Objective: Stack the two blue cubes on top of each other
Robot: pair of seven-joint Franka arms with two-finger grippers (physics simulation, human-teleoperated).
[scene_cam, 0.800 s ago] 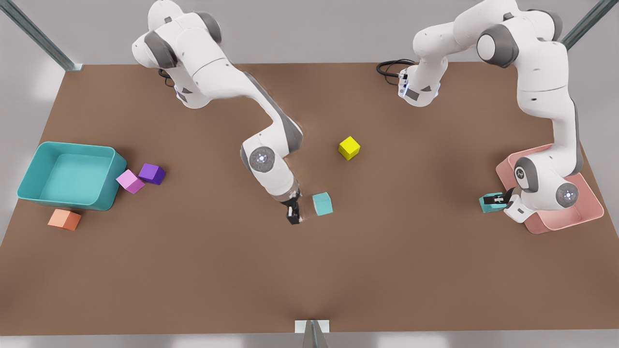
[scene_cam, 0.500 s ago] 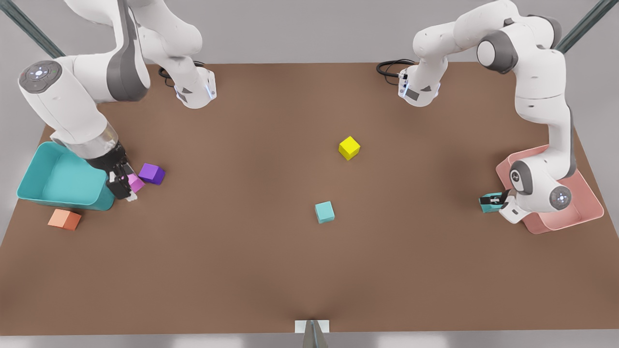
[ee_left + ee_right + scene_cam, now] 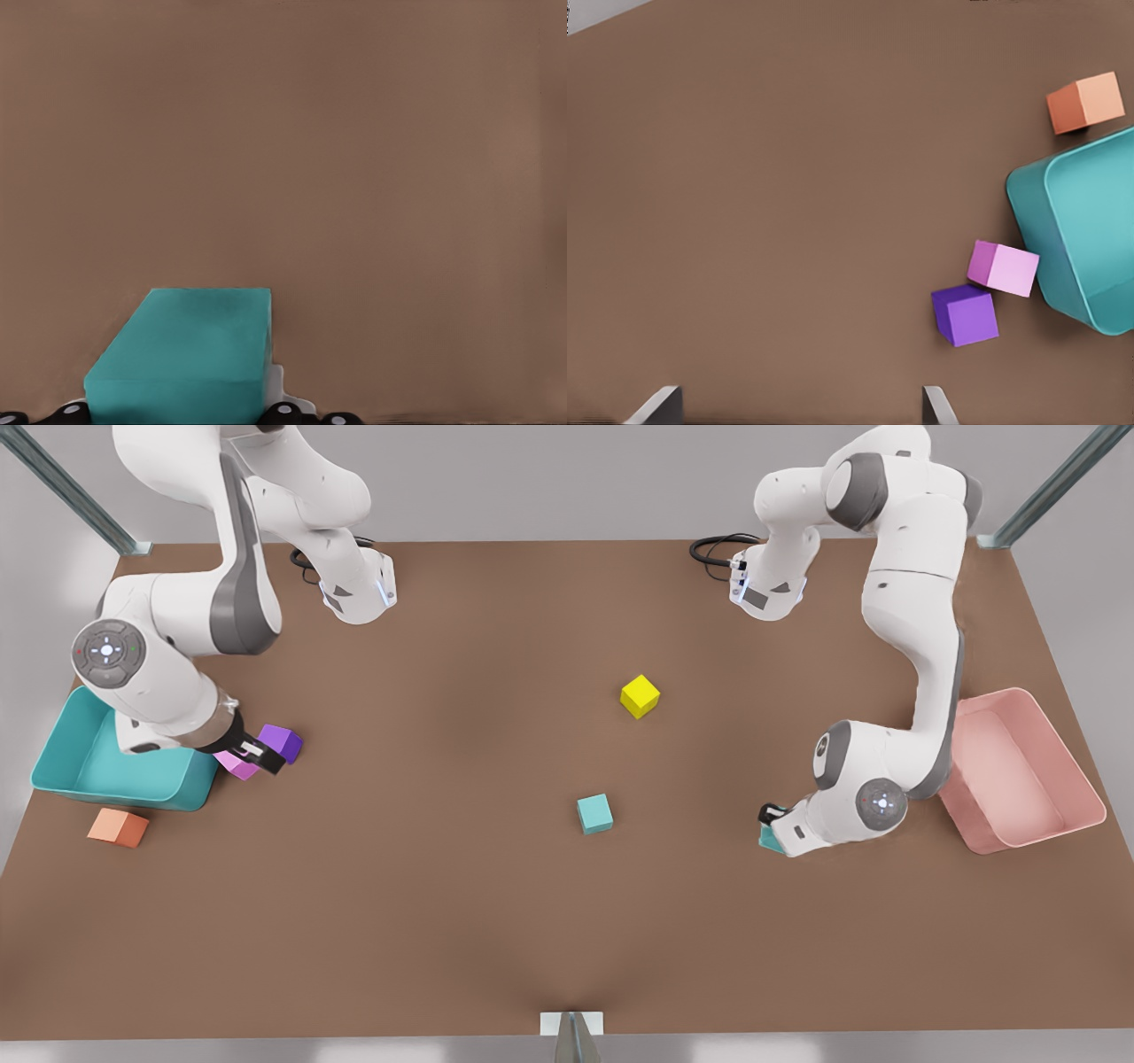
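Note:
One blue cube [image 3: 594, 814] sits free on the brown table near the middle. The other blue cube [image 3: 768, 840] [image 3: 186, 354] is held in my left gripper [image 3: 773, 825], shut on it and low over the table at the front view's right, well apart from the first cube. My right gripper [image 3: 257, 756] [image 3: 797, 400] hangs open and empty at the front view's left, beside the purple cube [image 3: 285, 740] and over the pink cube [image 3: 232, 766].
A large teal bin [image 3: 133, 793] [image 3: 1081, 221] stands at the front view's left with an orange cube [image 3: 118, 827] [image 3: 1087, 104] in front of it. A yellow cube [image 3: 640, 696] lies behind the centre. A pink bin [image 3: 1036, 834] stands at the right edge.
My right arm swung from the central blue cube over to the teal bin. My left gripper carried its blue cube away from the pink bin toward the middle.

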